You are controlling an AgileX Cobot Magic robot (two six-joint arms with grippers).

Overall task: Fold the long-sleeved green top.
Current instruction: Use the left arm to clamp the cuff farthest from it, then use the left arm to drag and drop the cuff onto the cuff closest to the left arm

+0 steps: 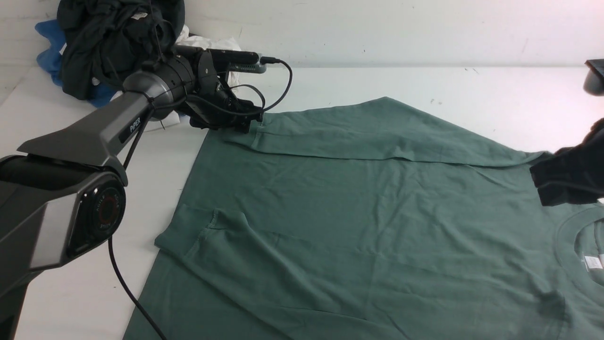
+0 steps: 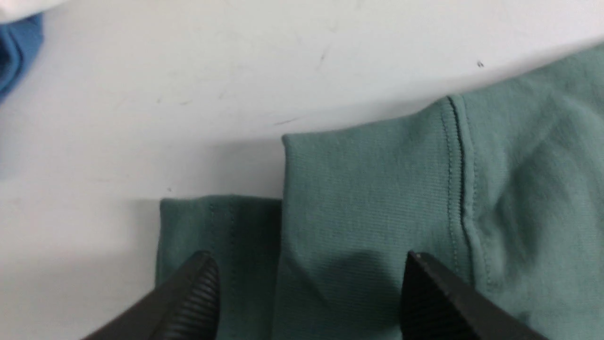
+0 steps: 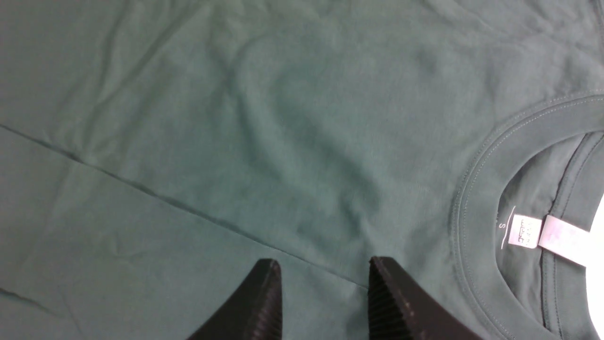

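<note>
Front view: the white tabletop (image 1: 424,85), mostly covered. Spread flat across it, reaching from under the left hand (image 2: 306,278) to under the right hand (image 3: 325,283): the green long-sleeved top (image 1: 354,212), with one sleeve folded across the body along the far edge between the two hands and the other folded in on the near side, well apart from both. Heaped behind the left hand, close to the wall: a black garment (image 1: 113,42) on top of a blue garment (image 1: 47,47) and a white garment (image 1: 207,42). Left wrist view: left hand spread wide, fingers (image 2: 198,293) well apart, nothing gripped, poised over the sleeve cuff (image 2: 368,198). Just ahead of the fingertips, the cuff's end; beside one finger, a hem corner (image 2: 212,222) lying under the cuff. Cannot tell whether touching the cloth or just above it. Right wrist view: right hand parted more narrowly, with a clear gap between the ribbed fingers (image 3: 264,302), nothing gripped, flat green cloth showing through the gap and the folded sleeve's edge running up to the fingertips. Off to one side of that hand: the ribbed crew neck (image 3: 476,189), and inside it the small white neck label (image 3: 524,231).
</note>
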